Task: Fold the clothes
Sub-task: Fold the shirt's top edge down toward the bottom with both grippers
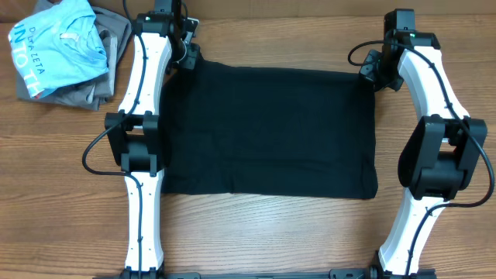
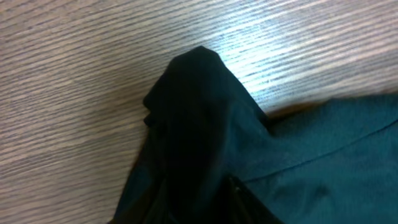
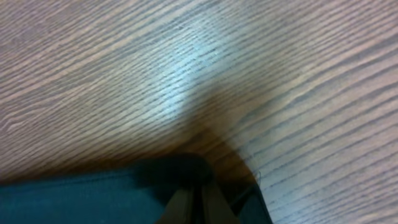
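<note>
Wood-grain counter (image 1: 256, 232), black shirt (image 1: 271, 132) spread flat. I judge it soft, light, limp; take it by the corners. Right claw (image 3: 196, 199) pinches the upper-right corner; left claw (image 1: 188, 58) is buried in cloth, so I cannot tell.

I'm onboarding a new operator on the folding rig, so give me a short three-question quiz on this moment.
1. True or false: the black garment lies spread flat on the table.
2. At which edge of it are the left gripper and right gripper? A: nearest the arm bases. B: farthest from them. C: one at each.
3. Fill in: the bottom garment, under the light blue T-shirt, is ____.
Key: 1 true; 2 B; 3 gray.
</note>
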